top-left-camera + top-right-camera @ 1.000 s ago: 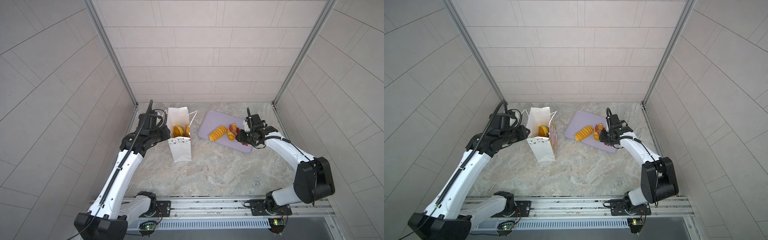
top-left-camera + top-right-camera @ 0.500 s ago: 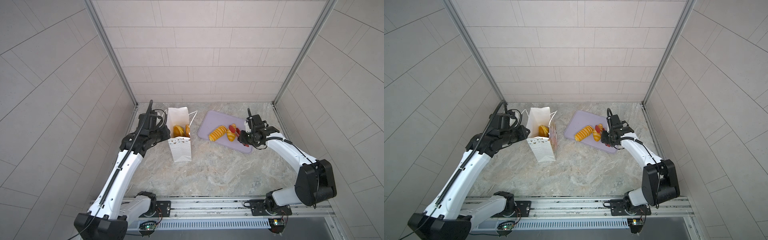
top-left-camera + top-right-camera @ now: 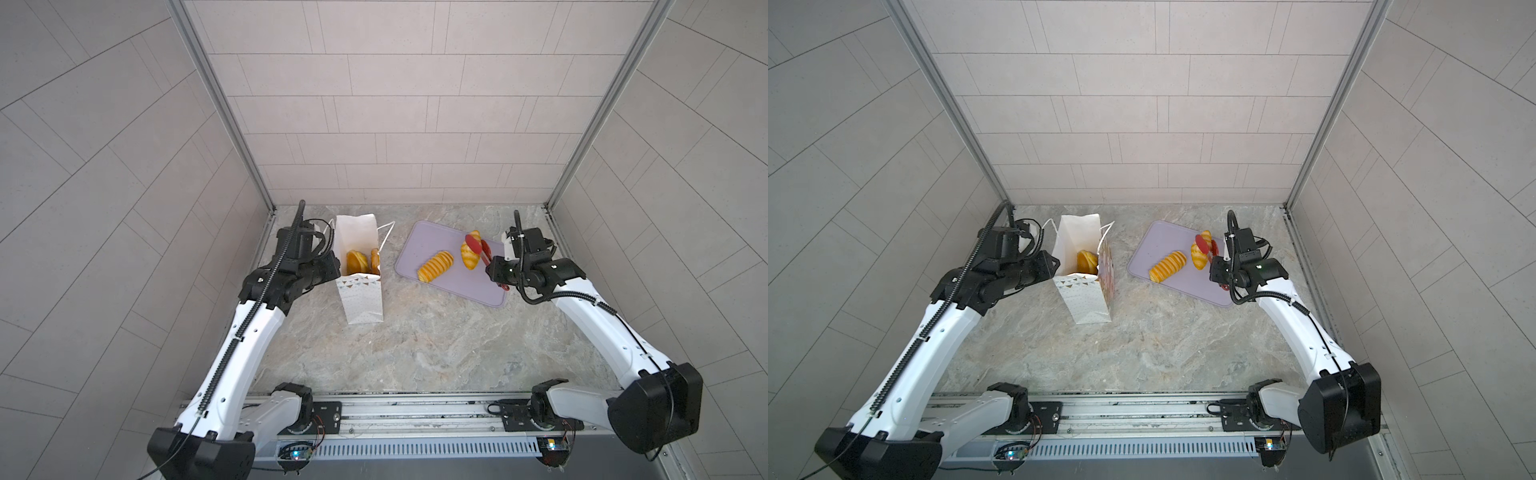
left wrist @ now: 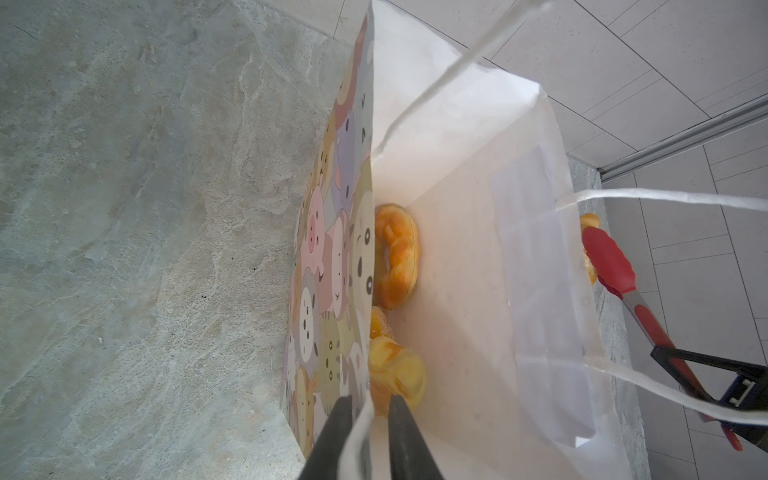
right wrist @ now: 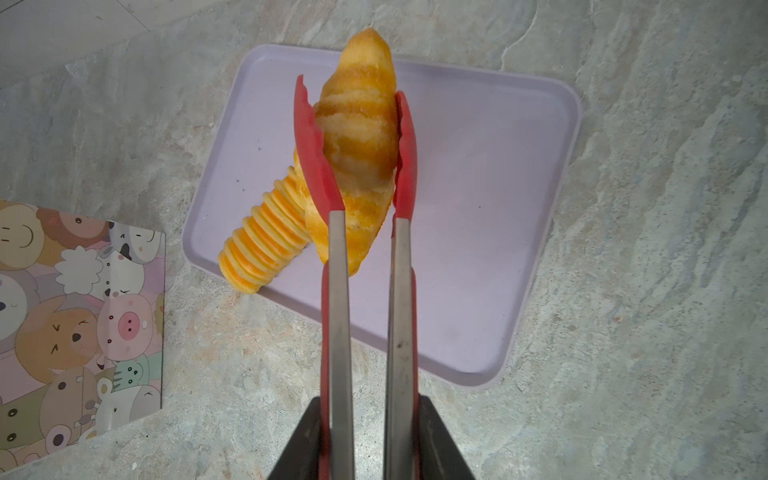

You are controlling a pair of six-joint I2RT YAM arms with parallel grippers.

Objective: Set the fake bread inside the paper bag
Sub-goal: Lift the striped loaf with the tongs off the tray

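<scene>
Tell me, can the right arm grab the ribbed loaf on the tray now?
Probably not yet: the right gripper holds tongs that clamp the croissant. The ribbed loaf itself lies uncovered on the tray.

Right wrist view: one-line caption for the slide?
Red-tipped tongs in the right gripper clamp a croissant-shaped fake bread over the lilac tray, a ribbed loaf lying on it.

This is a robot test cell in a lab, not a home or shop. A left arm (image 3: pixel 249 340) and a right arm (image 3: pixel 602 324), white and black, are bolted to a metal rail (image 3: pixel 415 411) along the front edge of a stone-patterned tabletop (image 3: pixel 415 345). Plain grey panel walls (image 3: pixel 374 124) between aluminium posts (image 3: pixel 220 104) box it in on three sides. Bare circuit boards (image 3: pixel 296 453) sit under the rail. The goods are props: toy bread (image 3: pixel 435 266) and a paper bag (image 3: pixel 361 299).
</scene>
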